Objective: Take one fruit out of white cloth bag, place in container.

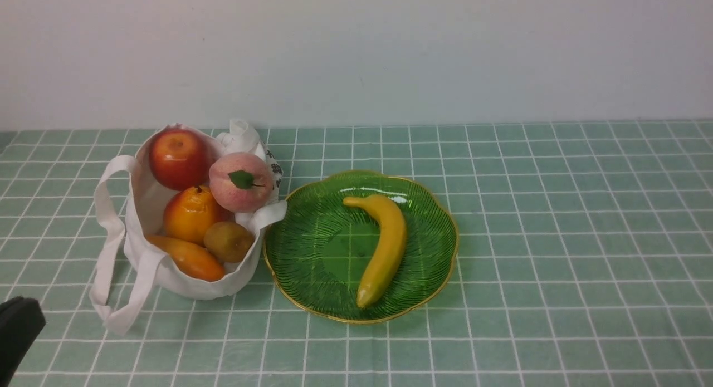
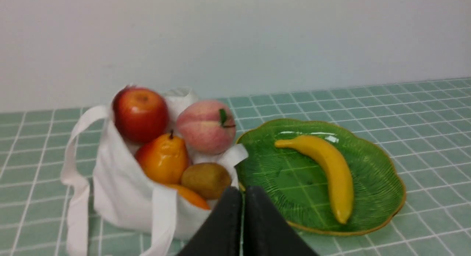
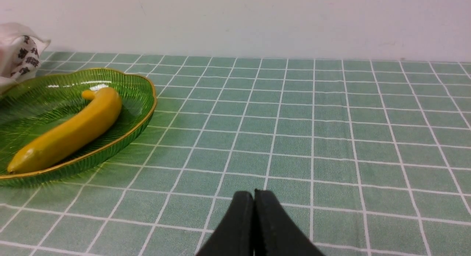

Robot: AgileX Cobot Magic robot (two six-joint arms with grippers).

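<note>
From the front, the banana (image 1: 383, 248) lies inside the green dish (image 1: 434, 281), curving from the far middle of the dish toward its near rim, and nothing touches it. Just to the left of the dish stands the white cloth bag (image 1: 167, 275), its mouth open and one strap resting on the dish's edge; inside are a red apple (image 1: 178, 157), a peach (image 1: 241, 181) with a green leaf, an orange (image 1: 191, 213), a brown kiwi (image 1: 228, 241) and a long orange fruit (image 1: 189, 258). Everything sits on a green checked tablecloth (image 1: 557, 236), and a dark part of the left arm (image 1: 16, 331) shows at the lower left corner. In the left wrist view, the left gripper (image 2: 243, 204) has its two black fingers pressed together with nothing between them, poised near the bag (image 2: 121, 197) and the dish (image 2: 382, 175), where the banana (image 2: 327, 167) rests. In the right wrist view, the right gripper (image 3: 254, 208) is likewise pressed closed and empty above bare cloth, well apart from the dish (image 3: 140, 112) holding the banana (image 3: 73, 132); a printed corner of the bag (image 3: 25, 57) shows beyond it.
</note>
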